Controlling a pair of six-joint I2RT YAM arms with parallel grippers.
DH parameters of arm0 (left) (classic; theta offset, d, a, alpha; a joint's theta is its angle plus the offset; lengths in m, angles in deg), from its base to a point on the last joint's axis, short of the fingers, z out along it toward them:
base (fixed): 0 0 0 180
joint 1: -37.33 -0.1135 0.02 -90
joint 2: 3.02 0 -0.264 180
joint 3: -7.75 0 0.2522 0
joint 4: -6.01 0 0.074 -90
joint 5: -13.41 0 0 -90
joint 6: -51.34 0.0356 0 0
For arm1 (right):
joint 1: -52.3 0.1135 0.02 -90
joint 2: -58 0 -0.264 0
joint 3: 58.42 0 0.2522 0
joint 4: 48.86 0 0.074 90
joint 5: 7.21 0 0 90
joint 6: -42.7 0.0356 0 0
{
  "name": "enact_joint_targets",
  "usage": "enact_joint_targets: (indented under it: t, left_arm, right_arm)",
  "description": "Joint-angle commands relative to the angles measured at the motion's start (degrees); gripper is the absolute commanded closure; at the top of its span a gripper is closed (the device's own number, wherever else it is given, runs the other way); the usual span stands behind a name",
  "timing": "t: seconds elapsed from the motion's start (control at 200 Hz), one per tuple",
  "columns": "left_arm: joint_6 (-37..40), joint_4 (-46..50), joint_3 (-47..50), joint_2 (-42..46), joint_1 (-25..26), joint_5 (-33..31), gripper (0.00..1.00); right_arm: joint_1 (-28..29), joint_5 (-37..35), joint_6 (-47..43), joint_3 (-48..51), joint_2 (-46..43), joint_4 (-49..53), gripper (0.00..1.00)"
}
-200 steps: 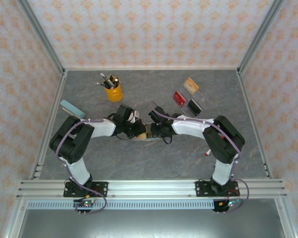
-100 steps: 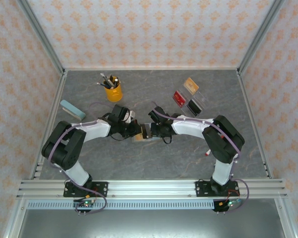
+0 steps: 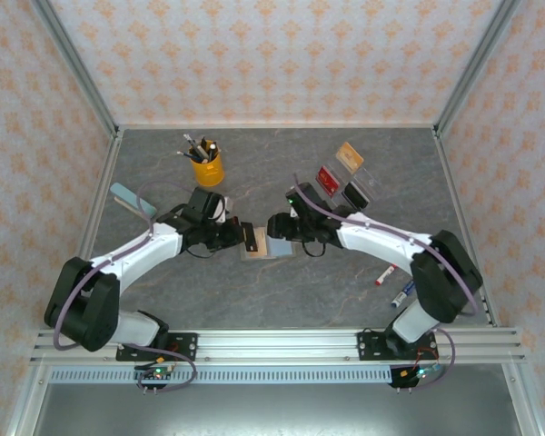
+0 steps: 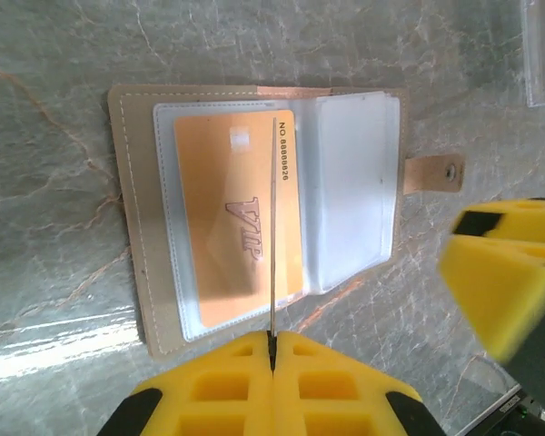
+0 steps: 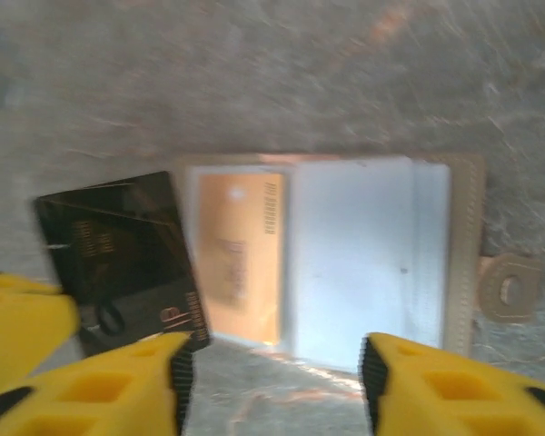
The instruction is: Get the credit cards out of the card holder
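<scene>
From above, the left gripper (image 3: 242,238) is hanging low over the grey table (image 3: 282,300), pinching a black card (image 3: 252,239); the card holder (image 3: 271,247) is lying open on the table just right of it, between the two arms; the right gripper (image 3: 276,227) is hovering at the holder's far edge; a clear tray (image 3: 370,179) is sitting well apart at the back right with a red card (image 3: 326,179) in it; a yellow cup (image 3: 207,171) of pens is standing at the back left.

In the left wrist view, the left gripper (image 4: 272,343) is pressing its yellow pads together on the black card (image 4: 272,227), seen edge-on above the open card holder (image 4: 132,209); an orange card (image 4: 241,218) is sitting in the holder's clear sleeve; a snap tab (image 4: 436,171) is sticking out on the right.

In the right wrist view, the right gripper (image 5: 272,372) is holding its jaws apart with nothing between them; the card holder (image 5: 372,245) is lying open below, the orange card (image 5: 241,259) in its left sleeve; the black card (image 5: 123,259) is hanging at the holder's left edge.
</scene>
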Motion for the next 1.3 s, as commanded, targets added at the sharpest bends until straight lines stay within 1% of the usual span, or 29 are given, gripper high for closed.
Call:
enact_joint_targets:
  t: [0.0, 0.1, 0.245, 0.3, 0.375, 0.51, 0.681, 0.711, 0.771, 0.891, 1.096, 1.296]
  left_arm:
    - [0.29, 1.46, -1.94, 2.74, -0.64, 0.27, 1.0]
    - [-1.74, -1.43, -2.11, 4.04, -0.64, 3.6, 1.0]
    - [-5.49, -6.49, -2.54, 4.81, -0.94, 9.39, 1.0]
    - [-6.25, -8.61, -2.71, 4.89, -1.15, 11.66, 1.0]
    - [-7.64, -11.13, -2.34, 4.93, -1.97, 13.79, 1.0]
    - [-12.67, -18.59, -0.2, 4.5, -3.82, 18.84, 1.0]
    - [-15.1, -21.83, 0.37, 4.47, -4.41, 21.33, 1.0]
    - [-15.22, -21.92, 0.32, 4.5, -4.46, 21.49, 1.0]
    - [-15.2, -21.78, 0.19, 4.5, -4.55, 21.61, 1.0]
    - [-15.16, -21.6, 0.18, 4.23, -4.67, 21.85, 1.0]
    - [-15.28, -21.18, 0.27, 3.9, -4.79, 22.15, 1.0]
    - [-13.78, -17.46, 0.16, 4.23, -5.11, 22.18, 1.0]
  right_arm:
    - [-2.54, 8.37, 1.3, 3.62, -3.1, -7.07, 0.37]
    - [-5.51, 15.65, 4.33, 6.28, -3.99, -13.33, 0.28]
    - [-8.28, 23.83, 8.04, 7.78, -3.52, -19.99, 0.2]
    - [-9.65, 26.83, 11.68, 8.96, -2.87, -25.38, 0.18]
    - [-11.26, 29.67, 16.26, 9.85, -1.42, -31.48, 0.17]
    - [-12.07, 31.85, 19.44, 9.56, 0.79, -35.62, 0.16]
    - [-12.14, 34.6, 23.99, 9.32, 3.02, -42.63, 0.17]
    - [-12.11, 35.05, 24.79, 9.3, 3.34, -43.73, 0.19]
    - [-12.14, 35.92, 26.25, 9.3, 3.88, -46.02, 0.25]
    - [-12.16, 36.78, 28.87, 9.94, 3.93, -50.78, 0.36]
    - [-12.16, 37.28, 28.88, 9.86, 3.33, -50.91, 0.58]
    - [-12.16, 36.8, 26.41, 9.36, 2.75, -47.91, 0.77]
